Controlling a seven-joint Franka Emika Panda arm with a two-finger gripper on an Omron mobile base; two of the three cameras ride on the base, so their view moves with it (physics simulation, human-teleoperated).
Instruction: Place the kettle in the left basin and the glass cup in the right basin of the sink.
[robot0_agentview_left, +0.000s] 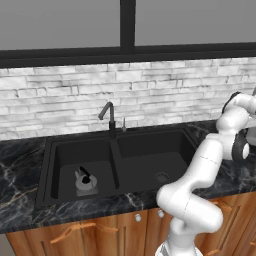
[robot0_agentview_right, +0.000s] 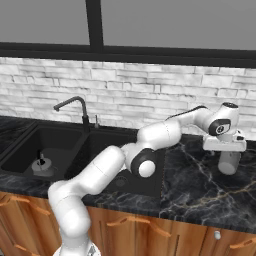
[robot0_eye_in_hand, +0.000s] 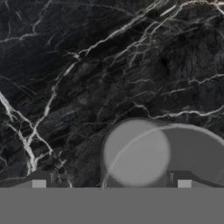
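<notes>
Your white arm reaches far right of the matte black double-bowl sink (robot0_agentview_right: 75, 150), elbow bent low over the right basin (robot0_agentview_left: 150, 160), wrist turned down so the claw (robot0_agentview_right: 227, 150) hangs spread wide just above the small translucent pale-grey glass cup (robot0_agentview_right: 229, 162) standing upright on the black marble table (robot0_agentview_right: 200, 185). The small squat silver-grey kettle (robot0_agentview_left: 85, 181) with its black handle sits in the left basin (robot0_agentview_left: 65, 160), on the drain.

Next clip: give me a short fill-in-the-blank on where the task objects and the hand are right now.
1. The kettle sits in the ____ basin of the sink.
2. The glass cup stands on the marble ____, right of the sink.
3. The hand is directly ____ the glass cup.
4. Its fingers are ____, not gripping the cup.

Missing words: left; counter; above; open
</notes>
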